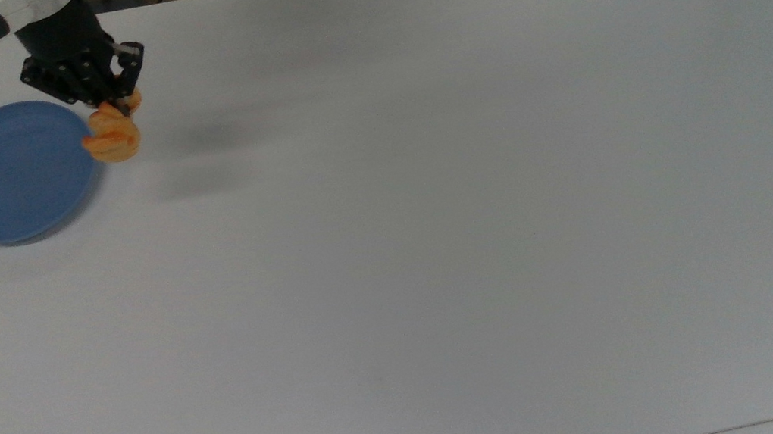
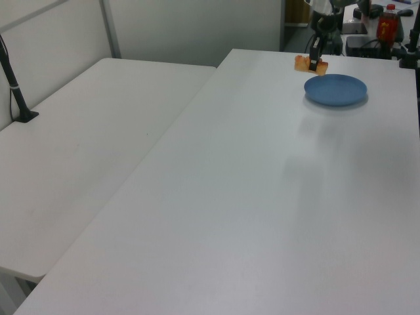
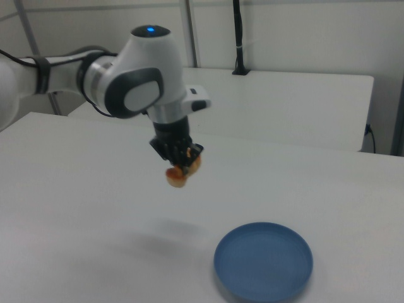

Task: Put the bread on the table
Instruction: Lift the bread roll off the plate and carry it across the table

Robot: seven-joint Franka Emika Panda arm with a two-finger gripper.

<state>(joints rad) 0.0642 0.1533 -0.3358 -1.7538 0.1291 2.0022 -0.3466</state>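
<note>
- No legible writing on anything; a red bottle (image 2: 388,25) with a label stands beyond the bench's far edge in the left view, its text too small to read
- My tool (image 1: 121,103) is clamped on the bread (image 1: 112,138); in the right view the bread (image 3: 180,172) hangs clear of the bench (image 3: 76,208), with a faint shadow on the surface below it
- In the top view the bread overlaps the right rim of the blue plate (image 1: 12,173); the right view shows it is raised and off to the right view's left of the plate (image 3: 263,262), not touching it
- My fingertips are mostly hidden by the tool body and the bread; the exact contact points cannot be made out
- My arm (image 3: 126,76) is cut off at the right view's left edge; in the left view the tool (image 2: 314,61) and bread (image 2: 304,63) are small at the far end, details unclear
</note>
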